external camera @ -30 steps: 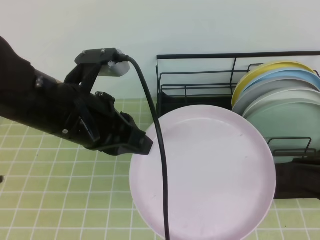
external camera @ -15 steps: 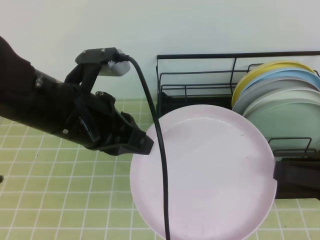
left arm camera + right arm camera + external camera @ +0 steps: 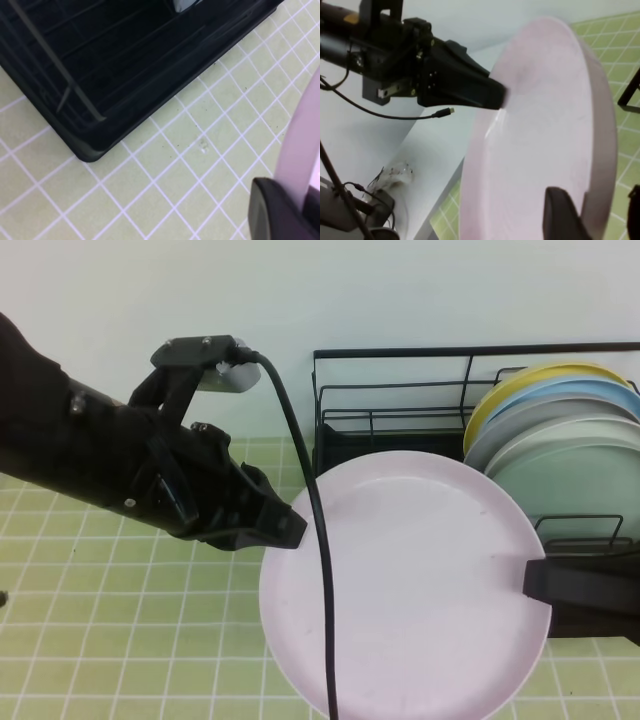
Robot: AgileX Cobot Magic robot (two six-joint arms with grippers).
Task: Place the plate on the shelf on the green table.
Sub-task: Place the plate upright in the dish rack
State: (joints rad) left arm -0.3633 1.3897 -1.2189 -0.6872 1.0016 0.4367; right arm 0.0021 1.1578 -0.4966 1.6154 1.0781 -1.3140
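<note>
The pale pink plate [image 3: 420, 590] hangs above the green table [image 3: 100, 640], in front of the black wire shelf [image 3: 400, 410]. My left gripper [image 3: 290, 530] is shut on the plate's left rim; the left wrist view shows one dark finger [image 3: 280, 210] against the pink edge [image 3: 305, 145], with the shelf's tray corner [image 3: 125, 60] at the upper left. My right gripper [image 3: 540, 585] reaches in from the right and straddles the plate's right rim. In the right wrist view its fingers stand apart, one over the plate's face [image 3: 545, 125], and the left gripper [image 3: 500, 97] shows at the far rim.
Several plates, yellow, blue, grey and mint-green [image 3: 560, 430], stand upright in the right half of the shelf. The shelf's left slots hold nothing. A black cable [image 3: 320, 540] hangs across the pink plate. A white wall rises behind the shelf.
My right gripper has slid left until its fingers overlap the plate's right rim. The plate and my left arm have stayed where they were.
</note>
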